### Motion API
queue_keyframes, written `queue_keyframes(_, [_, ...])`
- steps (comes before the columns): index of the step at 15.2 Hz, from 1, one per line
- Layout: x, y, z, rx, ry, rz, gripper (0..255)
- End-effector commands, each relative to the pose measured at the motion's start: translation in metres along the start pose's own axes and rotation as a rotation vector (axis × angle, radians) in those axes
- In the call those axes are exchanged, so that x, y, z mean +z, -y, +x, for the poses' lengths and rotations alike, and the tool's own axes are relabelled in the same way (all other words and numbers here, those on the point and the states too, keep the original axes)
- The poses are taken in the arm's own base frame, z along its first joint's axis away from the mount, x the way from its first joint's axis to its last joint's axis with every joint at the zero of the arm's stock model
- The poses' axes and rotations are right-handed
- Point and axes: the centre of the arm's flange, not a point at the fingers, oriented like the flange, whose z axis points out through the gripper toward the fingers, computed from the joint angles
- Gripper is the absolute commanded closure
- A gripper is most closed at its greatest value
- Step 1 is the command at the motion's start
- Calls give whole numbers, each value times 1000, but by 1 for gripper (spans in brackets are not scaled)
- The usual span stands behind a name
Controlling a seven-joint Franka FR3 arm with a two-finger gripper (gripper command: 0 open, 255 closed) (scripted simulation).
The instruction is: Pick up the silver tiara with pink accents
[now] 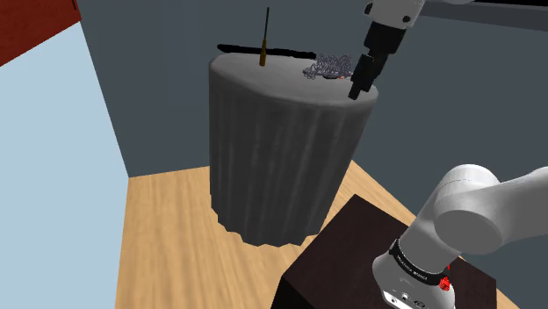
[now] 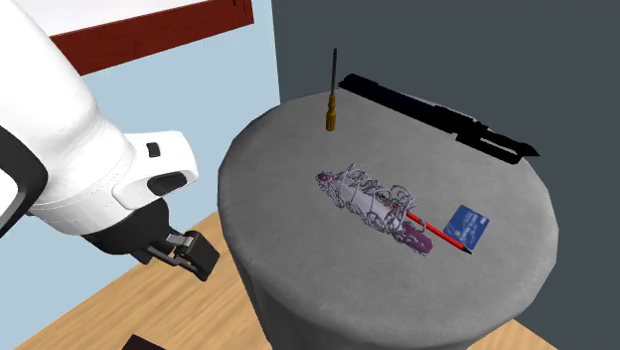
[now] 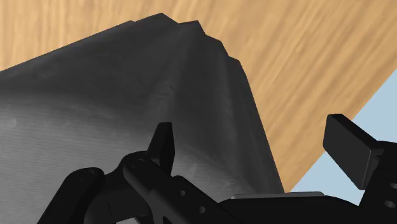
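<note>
The tiara (image 2: 375,200) is a silvery wire band with pink-purple ends, lying flat in the middle of a round table draped in grey cloth (image 2: 298,259). In the shoulder view the tiara (image 1: 328,66) sits near the tabletop's right rim. My black gripper (image 1: 358,88) hangs just beside it at that rim. In the second exterior view the gripper (image 2: 189,254) is off the table's left edge, apart from the tiara. In the wrist view the gripper (image 3: 254,149) is open, nothing between its fingers (image 3: 163,143), looking down the cloth's draped side (image 3: 95,108).
A red pen (image 2: 439,232) and a blue card (image 2: 467,225) lie just past the tiara. A brown-handled tool (image 2: 331,99) stands upright near the far rim, beside a long black object (image 2: 437,114). Wooden floor (image 1: 167,237) surrounds the table; walls stand close behind.
</note>
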Motion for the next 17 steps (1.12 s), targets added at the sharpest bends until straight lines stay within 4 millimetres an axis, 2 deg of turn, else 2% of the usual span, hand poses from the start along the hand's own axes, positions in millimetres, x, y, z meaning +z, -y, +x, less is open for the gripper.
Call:
queue_keyframes(1, [0,0,0,0,0,0,0])
queue_keyframes(9, [-18,-102,31,-310,-30,26,0])
queue_keyframes(17, [-34,-191,91,-620,-60,53,0])
